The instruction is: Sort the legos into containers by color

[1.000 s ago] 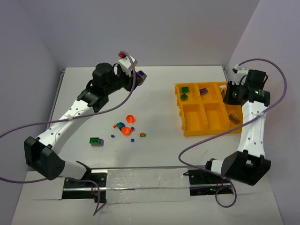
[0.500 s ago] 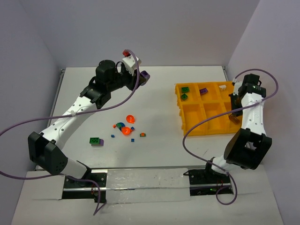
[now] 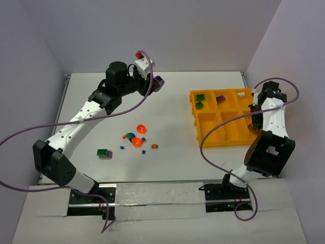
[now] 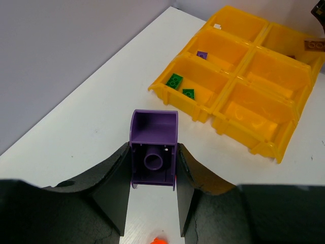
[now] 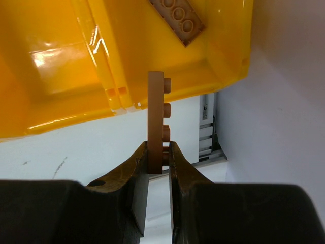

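A white table (image 3: 172, 96) is seen under both arms, and a yellow tray (image 3: 223, 144) of square compartments is set on it, ahead and to the right of the left gripper (image 4: 154, 168) and just past the tips of the right gripper (image 5: 158, 152). The left gripper is clamped on a purple brick (image 4: 154, 142), gripped by its sides with the hollow underside turned to the wrist camera and raised above the table. The right gripper is closed on a brown plate (image 5: 156, 112), held on edge with its studs to the right, by the tray's corner. A second brown plate (image 5: 177, 20) is seen in the compartment beyond it. Two green bricks (image 4: 175, 81) and a purple piece (image 4: 202, 54) are lodged in the compartments nearest the left gripper. Loose legos (image 3: 137, 137) are scattered well behind that gripper.
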